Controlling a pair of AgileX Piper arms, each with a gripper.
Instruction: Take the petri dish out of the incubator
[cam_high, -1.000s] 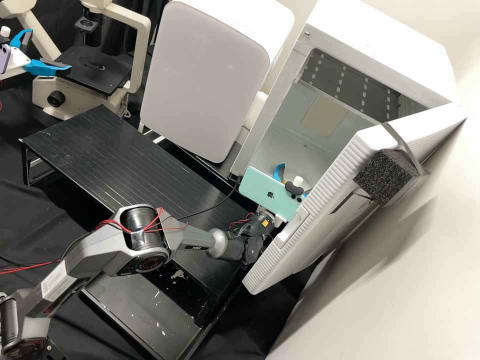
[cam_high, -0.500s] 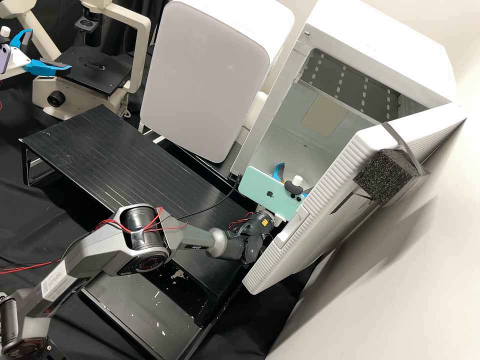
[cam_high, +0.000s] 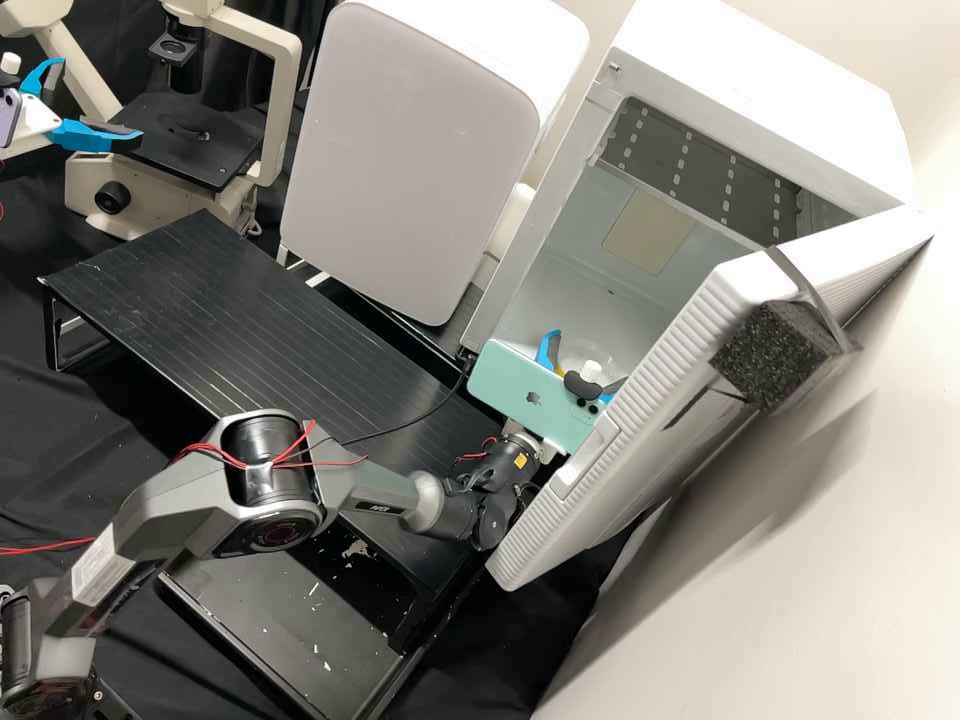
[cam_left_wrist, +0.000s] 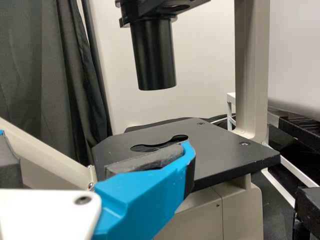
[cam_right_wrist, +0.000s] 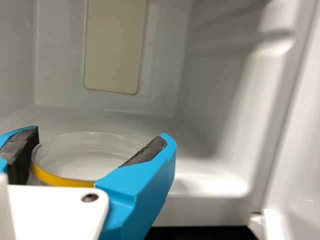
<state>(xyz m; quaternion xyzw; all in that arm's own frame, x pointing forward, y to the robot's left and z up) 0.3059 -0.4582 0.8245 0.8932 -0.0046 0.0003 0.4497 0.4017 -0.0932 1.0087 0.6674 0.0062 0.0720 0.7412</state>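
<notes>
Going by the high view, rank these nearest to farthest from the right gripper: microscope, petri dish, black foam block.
1. Petri dish: between the fingers of the right gripper.
2. Black foam block: to the view's right, on the incubator door.
3. Microscope: far off at upper left.
</notes>
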